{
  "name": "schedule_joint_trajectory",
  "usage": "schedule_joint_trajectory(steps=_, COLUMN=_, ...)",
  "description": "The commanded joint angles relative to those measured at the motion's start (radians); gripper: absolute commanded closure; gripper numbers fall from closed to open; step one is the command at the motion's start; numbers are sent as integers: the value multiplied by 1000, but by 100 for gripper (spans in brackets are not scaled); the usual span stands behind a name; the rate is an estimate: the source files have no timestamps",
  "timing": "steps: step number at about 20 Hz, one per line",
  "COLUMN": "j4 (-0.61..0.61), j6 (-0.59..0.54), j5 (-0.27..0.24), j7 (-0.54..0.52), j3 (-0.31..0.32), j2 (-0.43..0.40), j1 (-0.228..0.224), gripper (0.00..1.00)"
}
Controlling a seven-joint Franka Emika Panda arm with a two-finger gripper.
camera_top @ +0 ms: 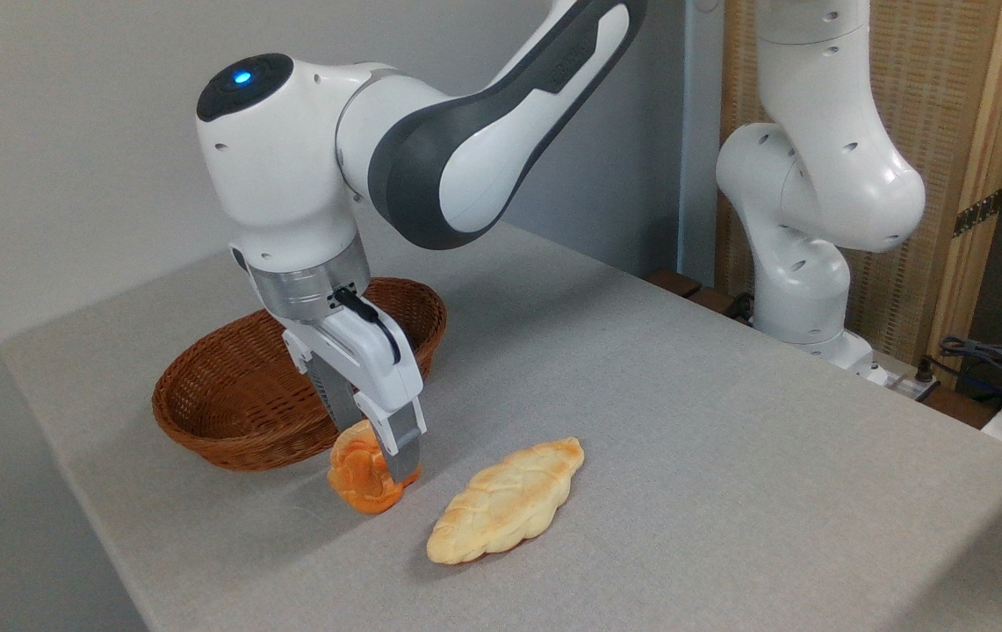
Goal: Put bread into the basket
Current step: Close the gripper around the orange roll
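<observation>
My gripper [375,456] straddles the tilted bread [364,478] just in front of the basket [228,386]; a braided loaf [505,511] lies to its right.

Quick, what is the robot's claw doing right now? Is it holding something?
Gripper: open around the small orange roll, one finger on each side, just in front of the basket.

Woven brown wicker basket [228,386], matt grey cloth on the table [685,421] — glossy white plastic arm [290,175].
</observation>
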Motion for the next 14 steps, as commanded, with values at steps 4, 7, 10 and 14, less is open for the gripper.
schedule_joint_trajectory(steps=4, j4=5, j6=0, j5=-8, j7=24, j3=2, j2=-2, j1=0, gripper=64)
schedule_joint_trajectory(steps=7, j4=5, j6=-2, j5=-8, j7=24, j3=2, j2=-4, j1=0, gripper=63)
schedule_joint_trajectory(steps=10, j4=8, j6=-2, j5=-7, j7=24, j3=2, j2=-15, j1=0, gripper=63)
schedule_joint_trajectory(steps=14, j4=15, j6=-2, j5=-16, j7=23, j3=5, j2=-50, j1=2, gripper=63)
